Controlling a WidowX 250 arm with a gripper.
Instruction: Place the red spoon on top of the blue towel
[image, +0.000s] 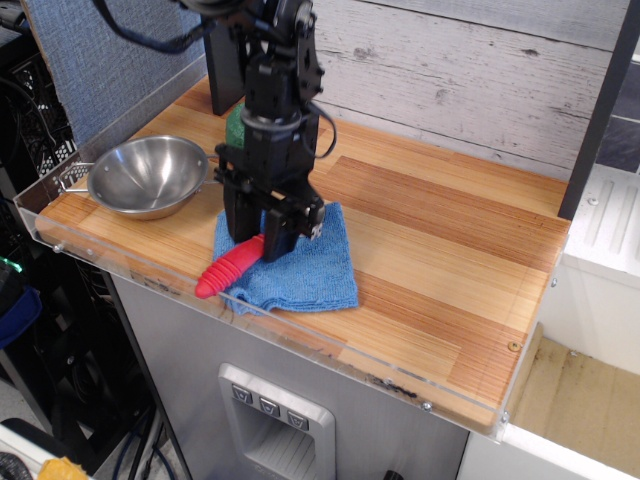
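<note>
Observation.image view: my gripper (262, 243), fingers open around the red spoon (228, 267), stands over the blue towel (300, 268). The spoon's handle overhangs the towel's left edge, beside the steel bowl (148, 176).

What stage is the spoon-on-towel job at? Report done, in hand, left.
Done: the red spoon is lifted and carried to the blue towel. In hand: the tool is open around it low over the towel, handle tip poking past the towel's left edge. Left: withdraw.
</note>
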